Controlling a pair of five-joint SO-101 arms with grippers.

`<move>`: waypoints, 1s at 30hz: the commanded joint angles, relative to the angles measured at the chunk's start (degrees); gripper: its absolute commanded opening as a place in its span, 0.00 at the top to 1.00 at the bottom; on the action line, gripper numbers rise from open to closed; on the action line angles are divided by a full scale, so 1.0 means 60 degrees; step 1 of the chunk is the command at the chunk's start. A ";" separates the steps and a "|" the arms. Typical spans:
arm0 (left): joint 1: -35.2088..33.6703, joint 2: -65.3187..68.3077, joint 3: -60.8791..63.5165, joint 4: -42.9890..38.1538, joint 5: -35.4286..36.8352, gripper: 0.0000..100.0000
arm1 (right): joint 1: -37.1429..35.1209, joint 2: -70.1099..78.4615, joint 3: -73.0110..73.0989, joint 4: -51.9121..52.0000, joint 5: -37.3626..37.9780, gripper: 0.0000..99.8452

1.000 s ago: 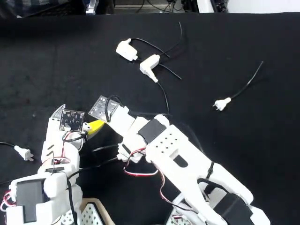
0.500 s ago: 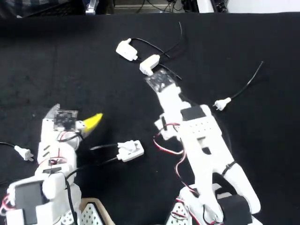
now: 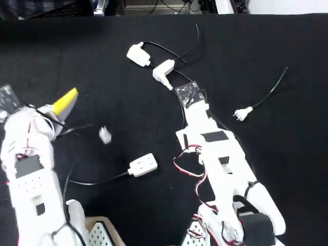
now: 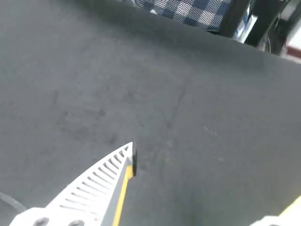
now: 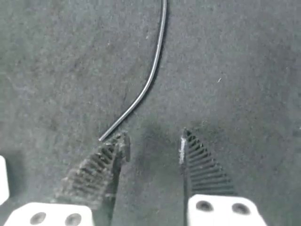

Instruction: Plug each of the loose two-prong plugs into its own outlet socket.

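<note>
High view showed us the black desk [image 3: 287, 169] with both arms rising from its 6 o'clock edge. The outlet socket [image 3: 143, 164] lay a little toward 7 o'clock of the desk's middle, and its black cable [image 3: 97, 178] trailed off toward 8 o'clock. A small white plug [image 3: 105, 135], blurred, sat at 11 o'clock of the socket, near it but apart. A second plug [image 3: 243, 113] lay toward 3 o'clock, with its cord running off toward 2 o'clock. Near 12 o'clock we found two white corded pieces [image 3: 137, 54] [image 3: 164, 69] just beside each other; we could not tell whether they were plugs or sockets.

The left arm [image 3: 28, 174] stood at the 9 o'clock side. The left fingers [image 3: 66, 100], one of them yellow, pointed toward 2 o'clock, and the small white plug lay at 4 o'clock of them, apart. In the left wrist view they were spread wide over bare cloth and gripped nothing.

The right arm [image 3: 218, 154] stretched from 5 o'clock toward 12 o'clock, its wrist end near the closer corded piece and well apart from the second plug. In the right wrist view the right fingers [image 5: 106, 165] were parted narrowly and empty. A thin black cord [image 5: 150, 80] ran up to one fingertip; we could not tell whether it touched.
</note>
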State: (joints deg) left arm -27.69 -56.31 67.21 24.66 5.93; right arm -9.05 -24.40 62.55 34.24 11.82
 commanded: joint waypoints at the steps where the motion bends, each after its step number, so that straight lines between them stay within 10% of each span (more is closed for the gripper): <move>1: 0.0388 -0.2022 -0.2205 0.4176 -0.0733 0.47 | 0.0059 0.0037 -0.0007 -0.0132 -0.0044 0.83; 14: 0.0755 -0.2579 0.0242 0.5377 -0.2256 0.48 | 0.0029 0.0037 0.0022 -0.0176 -0.0044 0.83; 30: 0.3729 -0.2564 -0.0725 0.4088 0.1641 0.48 | -0.0894 -0.0960 0.0125 0.0366 0.0205 0.83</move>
State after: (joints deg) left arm -8.70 -71.43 64.84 52.62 13.41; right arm -10.11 -24.84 63.16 35.21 11.91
